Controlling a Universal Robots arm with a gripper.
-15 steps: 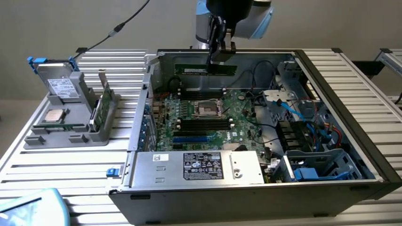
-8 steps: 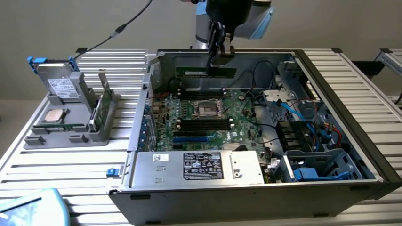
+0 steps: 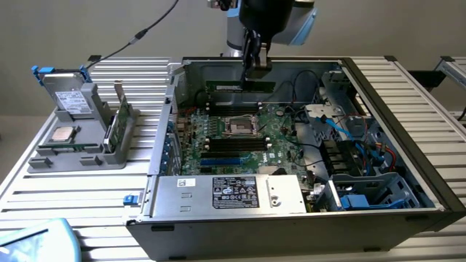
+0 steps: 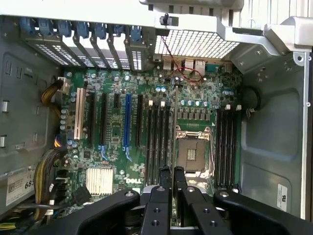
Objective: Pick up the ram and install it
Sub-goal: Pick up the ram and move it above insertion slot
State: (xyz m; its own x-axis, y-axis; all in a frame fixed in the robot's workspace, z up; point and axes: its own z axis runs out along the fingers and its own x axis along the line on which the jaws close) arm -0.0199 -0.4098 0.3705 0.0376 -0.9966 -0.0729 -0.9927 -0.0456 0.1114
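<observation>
Dark-green and stick-thin, the ram module with black chips (image 3: 237, 86) is hanging lengthwise over the open black-and-silver computer case (image 3: 406, 131). The arm's black two-finger gripper (image 3: 256, 66) is clenching its upper edge, so the contact edge is facing down toward the green motherboard (image 3: 248, 144). Black memory slots (image 4: 159, 137) are lying beside the empty silver processor socket (image 4: 191, 152) below. Black and blue cables (image 3: 342, 131) are crowding the exterior view's right, while a grey parts tray (image 3: 65, 161) is sitting outside the case.

Matt black end effector (image 4: 171, 174), grey metal case (image 4: 274, 142)
</observation>
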